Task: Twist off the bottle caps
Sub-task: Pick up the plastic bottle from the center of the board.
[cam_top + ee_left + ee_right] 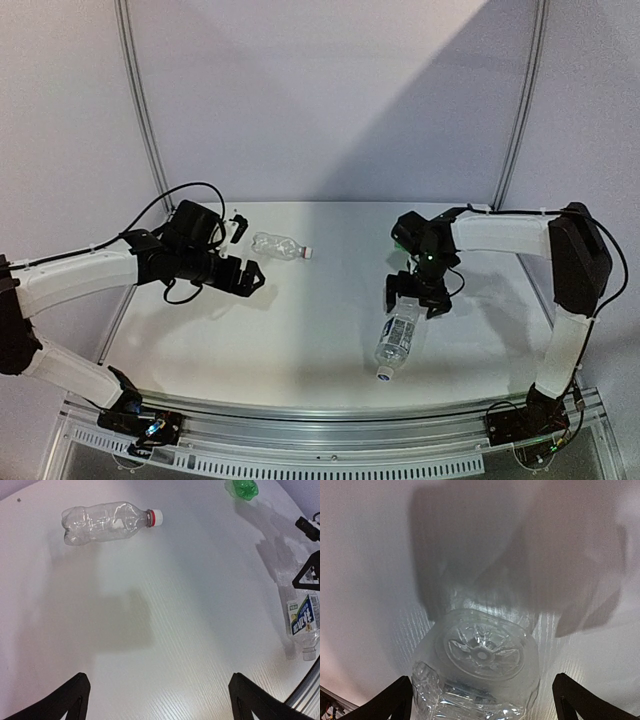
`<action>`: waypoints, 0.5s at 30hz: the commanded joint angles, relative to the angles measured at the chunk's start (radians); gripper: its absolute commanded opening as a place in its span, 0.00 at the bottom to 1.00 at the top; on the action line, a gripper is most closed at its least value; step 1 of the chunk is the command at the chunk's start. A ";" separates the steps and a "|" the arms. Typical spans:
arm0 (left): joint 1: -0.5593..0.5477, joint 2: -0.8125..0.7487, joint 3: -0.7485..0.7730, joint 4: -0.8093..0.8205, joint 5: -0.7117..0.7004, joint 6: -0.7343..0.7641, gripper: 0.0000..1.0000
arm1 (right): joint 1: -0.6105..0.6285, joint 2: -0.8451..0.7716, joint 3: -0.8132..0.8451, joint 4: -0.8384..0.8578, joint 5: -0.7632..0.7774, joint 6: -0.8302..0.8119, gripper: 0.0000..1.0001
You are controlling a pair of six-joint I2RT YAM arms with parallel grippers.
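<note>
White table, square far corners, with a fine ribbed grain visible up close. Pale wall panels behind. Metal strip on the left, another on the right, both running down to the table's back. Slotted aluminium rail along the near edge. Small dark speck on the tabletop.

Looks like a robotics lab test cell. Closed in by plain white panel walls set in slim grey metal posts. Furnished with a smooth white square-cornered desk, fronted by a slotted aluminium rail carrying a white-and-black left robot arm and a matching right robot arm. Strung with loose black cables, with bare electronics at the bases.
</note>
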 commanded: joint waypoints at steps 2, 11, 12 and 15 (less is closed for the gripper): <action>-0.020 -0.019 -0.022 0.018 -0.008 -0.023 0.99 | 0.004 0.046 0.014 0.003 -0.036 0.010 0.96; -0.028 0.009 0.011 0.015 -0.008 -0.013 0.99 | 0.003 0.083 0.051 0.016 -0.038 0.001 0.83; -0.029 0.010 0.013 0.014 -0.032 -0.013 0.99 | 0.003 0.080 0.049 0.019 -0.038 0.001 0.79; -0.033 0.013 0.018 0.018 -0.036 -0.013 0.99 | 0.002 0.072 0.052 0.026 -0.045 -0.006 0.64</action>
